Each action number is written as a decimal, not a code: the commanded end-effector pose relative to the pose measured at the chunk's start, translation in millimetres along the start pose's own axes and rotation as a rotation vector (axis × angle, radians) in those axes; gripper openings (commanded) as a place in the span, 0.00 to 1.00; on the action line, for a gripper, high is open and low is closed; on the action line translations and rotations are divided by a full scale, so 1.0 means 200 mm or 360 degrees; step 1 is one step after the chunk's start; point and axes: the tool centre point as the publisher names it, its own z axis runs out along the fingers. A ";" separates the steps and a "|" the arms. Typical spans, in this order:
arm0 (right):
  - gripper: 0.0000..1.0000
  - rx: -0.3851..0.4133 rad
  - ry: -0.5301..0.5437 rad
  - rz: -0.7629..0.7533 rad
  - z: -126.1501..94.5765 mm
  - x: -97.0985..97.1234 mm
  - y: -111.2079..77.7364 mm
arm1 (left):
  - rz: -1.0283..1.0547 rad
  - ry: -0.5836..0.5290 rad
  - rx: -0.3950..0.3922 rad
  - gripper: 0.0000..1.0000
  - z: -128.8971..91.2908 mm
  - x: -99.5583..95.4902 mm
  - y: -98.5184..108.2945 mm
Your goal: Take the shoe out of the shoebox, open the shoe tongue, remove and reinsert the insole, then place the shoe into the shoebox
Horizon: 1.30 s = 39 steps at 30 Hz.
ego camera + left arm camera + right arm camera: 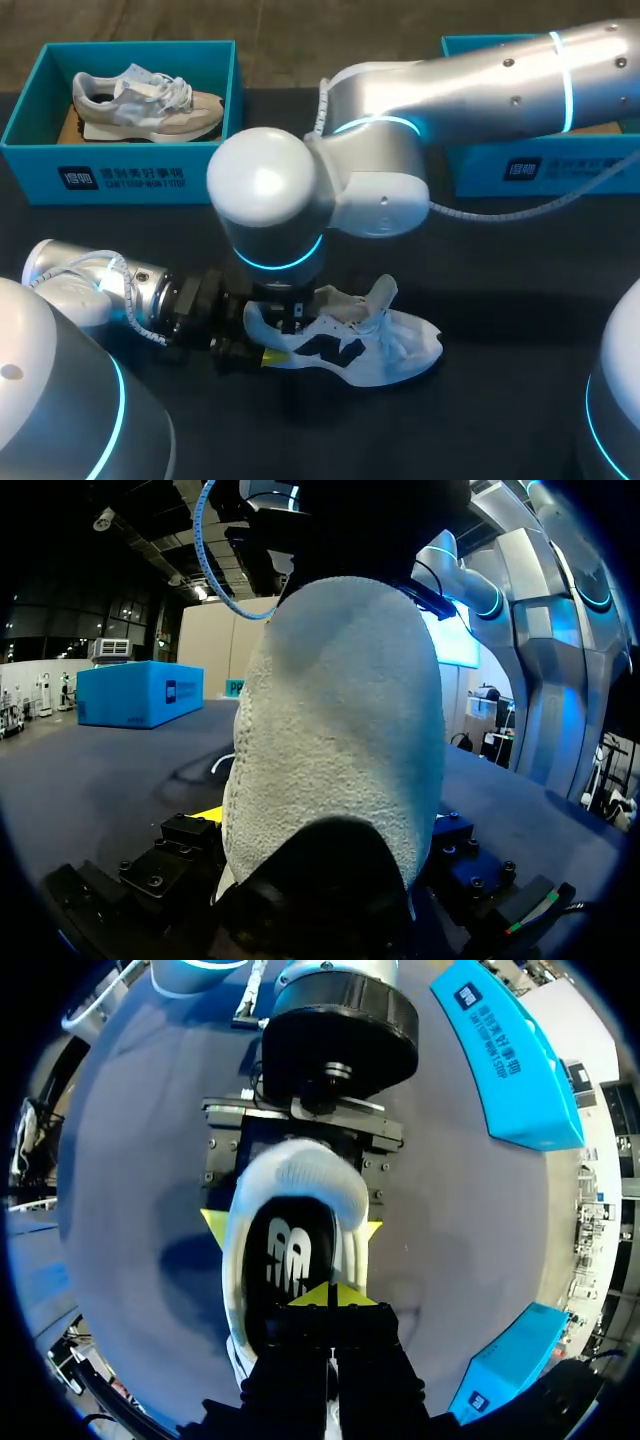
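Note:
A white shoe (pixel 380 355) with a black mark on its side lies on the dark table, toe to the right, its tongue pulled up. My left gripper (pixel 262 340) comes in low from the left. Its yellow fingertips (pixel 215 1228) press the heel (pixel 300 1175) from both sides. In the left wrist view the heel (pixel 340 730) fills the space between the fingers. My right arm reaches over from the right, and its gripper (pixel 330 1298) points straight down into the shoe's mouth. Its tips are shut together just over the black insole (pixel 290 1260) with a white logo.
A blue shoebox (pixel 120 180) at the back left holds a grey and beige shoe (pixel 150 100). A second blue shoebox (pixel 540 170) stands at the back right, partly behind my right arm. Bare table (pixel 500 300) lies to the right of the white shoe.

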 end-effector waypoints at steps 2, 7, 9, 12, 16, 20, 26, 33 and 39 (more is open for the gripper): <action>0.00 0.0021 0.0020 0.0018 0.06 0.02 0.02 | -0.0001 -0.0005 -0.0002 0.00 0.00 0.00 0.02; 0.00 0.0034 0.0060 0.0078 0.12 0.05 -0.03 | -0.0001 -0.0005 -0.0002 0.00 0.00 0.00 0.02; 0.00 0.0031 0.0062 0.0096 0.12 0.05 -0.06 | -0.0001 -0.0005 -0.0002 0.00 0.00 0.00 0.02; 0.00 0.0043 0.0054 0.0130 0.13 0.07 -0.10 | -0.0001 -0.0005 -0.0002 0.00 0.00 0.00 0.02; 0.00 0.0037 0.0041 0.0181 0.13 0.07 -0.16 | -0.0001 -0.0005 -0.0002 0.00 0.00 0.00 0.02; 0.00 0.0052 0.0025 0.0202 0.11 0.07 -0.19 | -0.0001 -0.0005 -0.0002 0.00 0.00 0.00 0.02; 0.00 0.0071 0.0023 0.0210 0.10 0.07 -0.21 | -0.0001 -0.0005 -0.0002 0.00 0.00 0.00 0.02; 0.11 0.0067 0.0025 0.0252 0.12 0.08 -0.25 | -0.0001 -0.0005 -0.0002 0.00 0.00 0.00 0.02; 0.36 0.0082 0.0058 0.0260 0.15 0.09 -0.26 | -0.0001 -0.0005 -0.0002 0.00 0.00 0.00 0.02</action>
